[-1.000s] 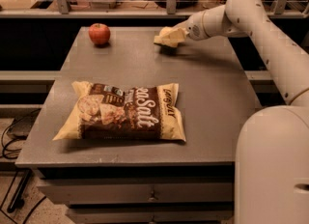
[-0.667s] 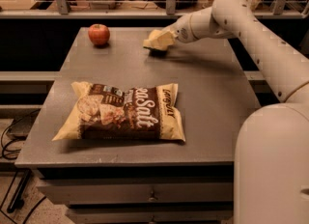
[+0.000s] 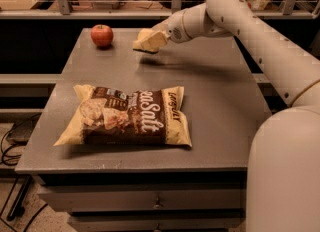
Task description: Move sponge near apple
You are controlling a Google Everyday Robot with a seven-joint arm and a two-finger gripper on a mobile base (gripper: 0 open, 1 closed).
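Note:
The red apple (image 3: 101, 35) sits at the far left of the grey table (image 3: 220, 106). The pale yellow sponge (image 3: 144, 42) is held in my cream gripper (image 3: 151, 41), lifted a little above the table's far middle, to the right of the apple with a gap between them. Its shadow falls on the table just below and to the right. My arm reaches in from the right across the back of the table. The gripper is shut on the sponge, and the fingers cover part of it.
A large yellow-and-brown chip bag (image 3: 127, 116) lies flat in the front middle of the table. A shelf with a railing (image 3: 125, 13) runs behind the table. Drawers (image 3: 155, 201) are below the table's front edge. Cables lie on the floor at the left.
My gripper has carried the sponge leftward along the back of the table, from just right of the middle toward the apple. The apple and chip bag have not moved.

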